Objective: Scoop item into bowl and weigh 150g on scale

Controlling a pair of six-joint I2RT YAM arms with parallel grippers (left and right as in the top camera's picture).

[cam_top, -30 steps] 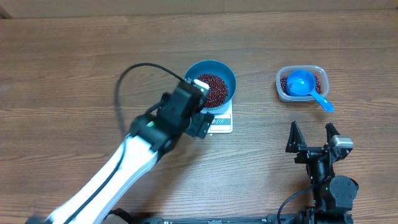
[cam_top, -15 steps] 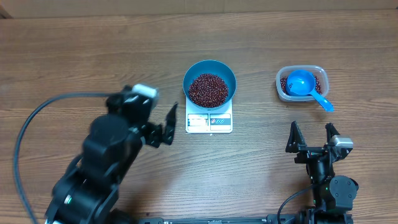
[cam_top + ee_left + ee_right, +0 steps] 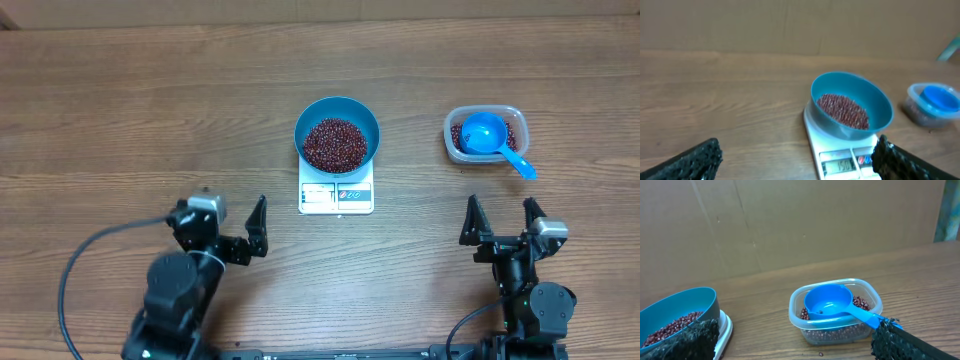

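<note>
Blue bowl (image 3: pixel 337 128), red-brown beans (image 3: pixel 335 144), white scale (image 3: pixel 336 196), blue scoop (image 3: pixel 487 136).

2 obstacles — bowl (image 3: pixel 371 128) on scale (image 3: pixel 336 198) centre, tub (image 3: pixel 449 136) right rear; bare table (image 3: pixel 120 110) gap between.

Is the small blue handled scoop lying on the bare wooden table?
No, the small blue handled scoop sits inside the clear plastic tub, handle over its rim.

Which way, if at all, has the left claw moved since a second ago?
Yes. The left claw pulled away from the scale, toward the lower left of the overhead view, and stands open.
</note>
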